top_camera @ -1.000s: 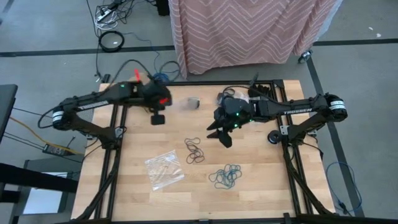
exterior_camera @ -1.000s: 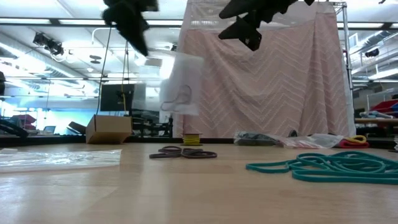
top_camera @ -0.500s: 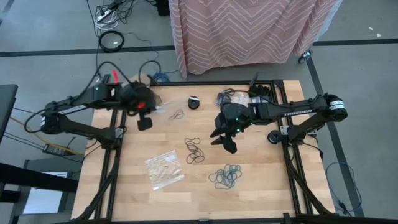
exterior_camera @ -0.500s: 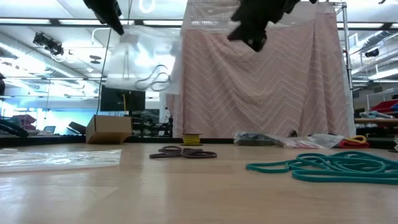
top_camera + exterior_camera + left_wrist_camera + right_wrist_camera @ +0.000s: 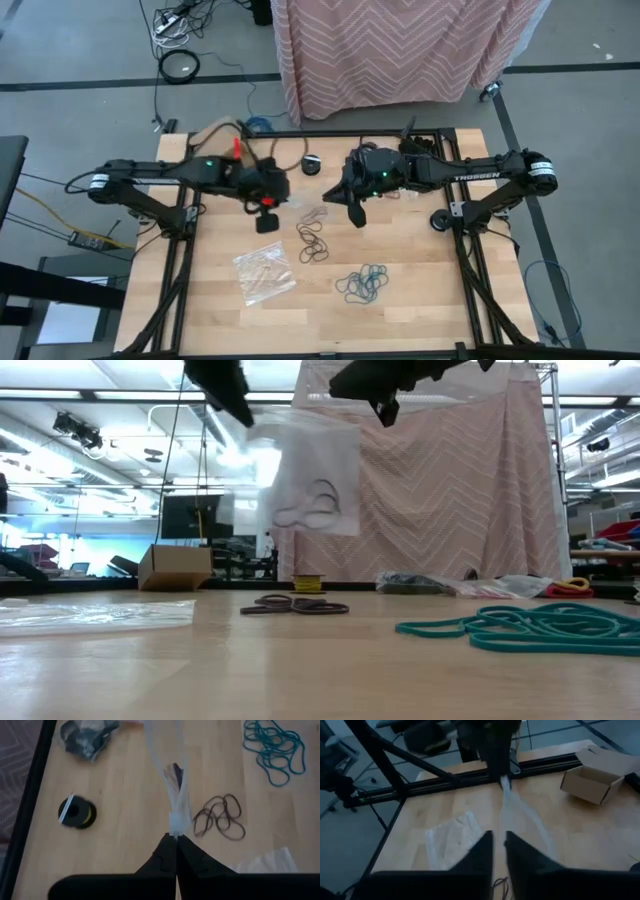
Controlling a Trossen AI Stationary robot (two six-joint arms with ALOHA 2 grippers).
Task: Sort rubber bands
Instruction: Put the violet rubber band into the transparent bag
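A clear plastic bag (image 5: 312, 211) with a few dark rubber bands (image 5: 308, 508) inside hangs above the table's middle. My left gripper (image 5: 176, 840) is shut on one end of it. My right gripper (image 5: 499, 840) is empty, closing beside the bag. Brown rubber bands (image 5: 313, 243) lie loose on the table under the bag. Teal rubber bands (image 5: 363, 283) lie in a heap nearer the front edge. My left gripper pinches a bunched edge of the bag (image 5: 175, 826) between its two shut fingers, slanting down from the table's left. The bag is lifted clear and runs away from the fingers as a twisted strip. My right gripper has nothing between its nearly closed fingers, coming almost level from the table's right. The film hangs from the left gripper (image 5: 502, 772) alone, and the bag hangs below, clear of the table.
A second clear bag (image 5: 265, 270) lies flat at the front left. A small black round disc (image 5: 312, 164) sits near the far edge, and a bag of dark bands (image 5: 87, 737) lies beside it. The table's near middle is bare wood.
My left gripper swung the bag out toward the table's left, then back toward the middle and the near edge. My right gripper, open a second ago, is closing beside the bag's free end. The bag now hangs from my left gripper only.
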